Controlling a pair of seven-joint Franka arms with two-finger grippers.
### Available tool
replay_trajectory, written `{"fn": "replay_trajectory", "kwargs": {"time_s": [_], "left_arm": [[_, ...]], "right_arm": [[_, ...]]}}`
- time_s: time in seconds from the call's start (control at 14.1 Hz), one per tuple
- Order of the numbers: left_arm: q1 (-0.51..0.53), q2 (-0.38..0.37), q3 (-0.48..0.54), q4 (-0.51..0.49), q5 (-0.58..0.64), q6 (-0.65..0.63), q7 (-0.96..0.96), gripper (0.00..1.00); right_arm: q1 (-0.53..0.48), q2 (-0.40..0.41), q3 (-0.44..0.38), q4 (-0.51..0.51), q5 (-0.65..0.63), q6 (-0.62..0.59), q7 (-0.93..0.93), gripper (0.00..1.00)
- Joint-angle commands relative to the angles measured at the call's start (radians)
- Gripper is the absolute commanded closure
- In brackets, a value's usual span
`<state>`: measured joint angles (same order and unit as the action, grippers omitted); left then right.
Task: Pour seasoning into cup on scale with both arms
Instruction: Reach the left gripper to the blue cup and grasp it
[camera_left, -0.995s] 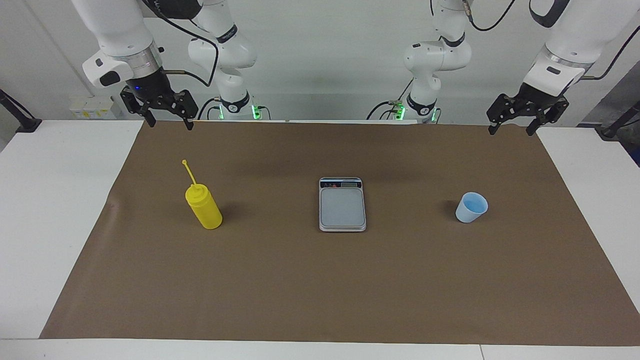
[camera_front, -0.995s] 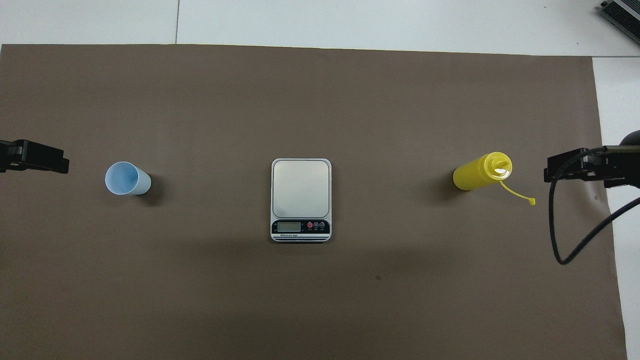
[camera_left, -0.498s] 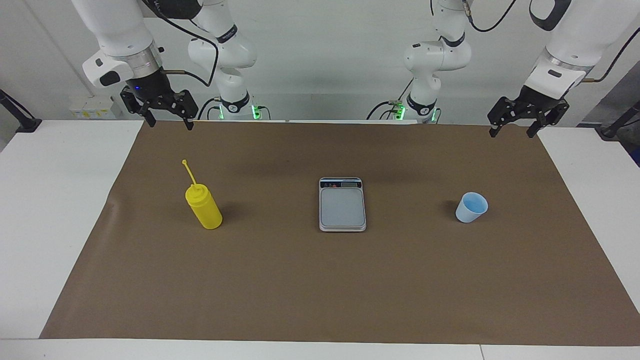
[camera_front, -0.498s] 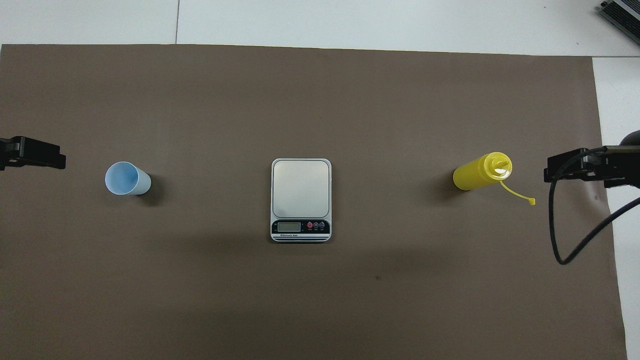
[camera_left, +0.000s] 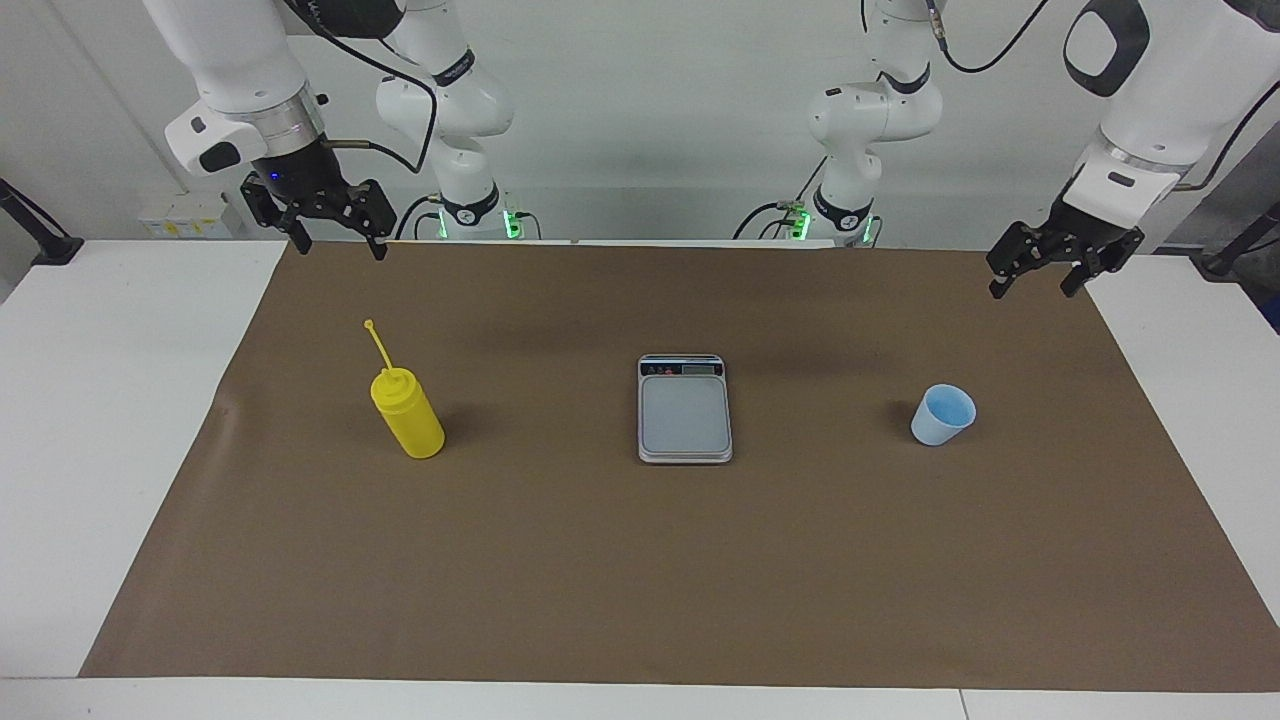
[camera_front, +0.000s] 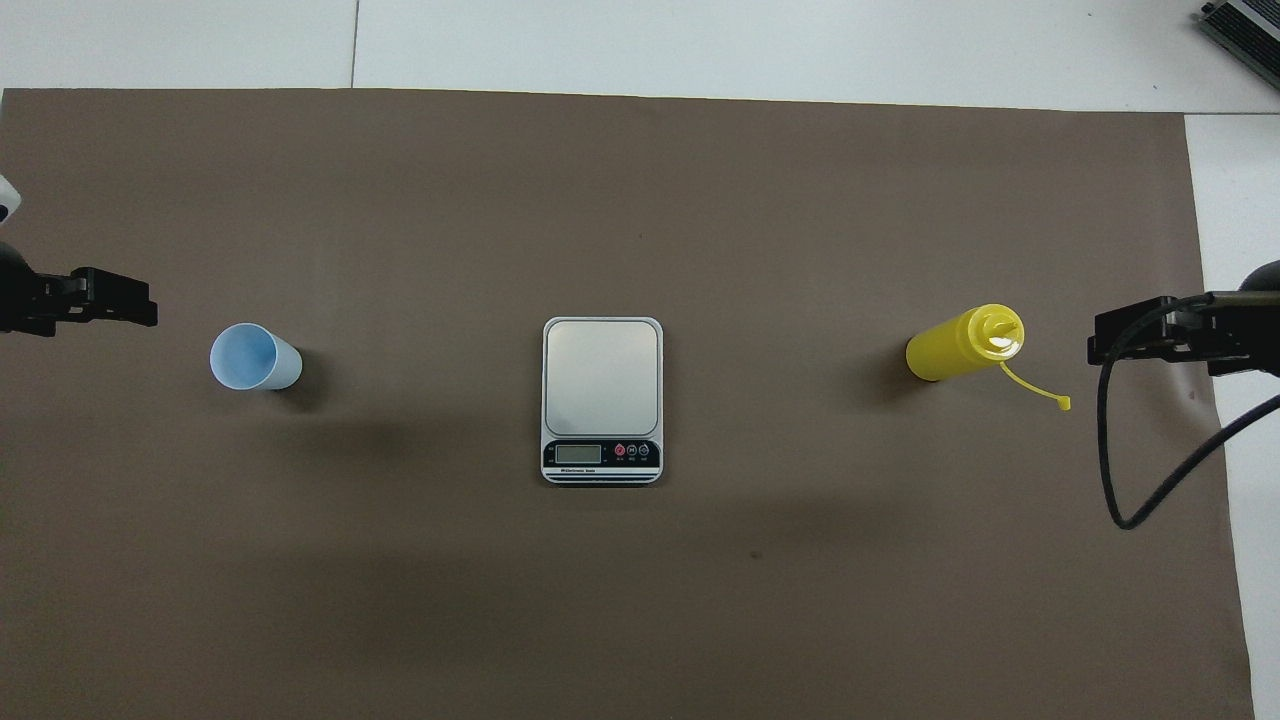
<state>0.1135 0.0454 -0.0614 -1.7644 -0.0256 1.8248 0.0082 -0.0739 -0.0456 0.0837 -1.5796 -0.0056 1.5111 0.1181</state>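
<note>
1. We see nothing done: cup at the left arm's end, bottle at the right arm's end, scale bare between them on the bench.
2. Left hand and right hand hover empty, fingers apart.
3. Left to do: cup onto scale, then pour.

The seasoning bottle, scale and cup are standing in a row on the brown mat. Both grippers, left and right, are hovering with jaws apart, holding nothing.
</note>
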Motion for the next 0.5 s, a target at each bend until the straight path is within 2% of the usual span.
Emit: {"fn": "replay_trajectory", "kwargs": {"time_s": [0.0, 0.21, 0.43], "left_arm": [[0.020, 0.016, -0.006, -0.065, -0.013, 0.094, -0.020, 0.00], [0.023, 0.007, -0.008, -0.229, -0.013, 0.293, -0.062, 0.00], [0.026, 0.014, -0.008, -0.260, -0.014, 0.338, -0.065, 0.00]], "right_arm": [[-0.014, -0.027, 0.007, -0.033, -0.002, 0.017, -0.009, 0.00], [-0.014, -0.027, 0.007, -0.031, -0.002, 0.017, -0.009, 0.00], [-0.014, -0.027, 0.007, -0.031, -0.002, 0.017, -0.008, 0.00]]}}
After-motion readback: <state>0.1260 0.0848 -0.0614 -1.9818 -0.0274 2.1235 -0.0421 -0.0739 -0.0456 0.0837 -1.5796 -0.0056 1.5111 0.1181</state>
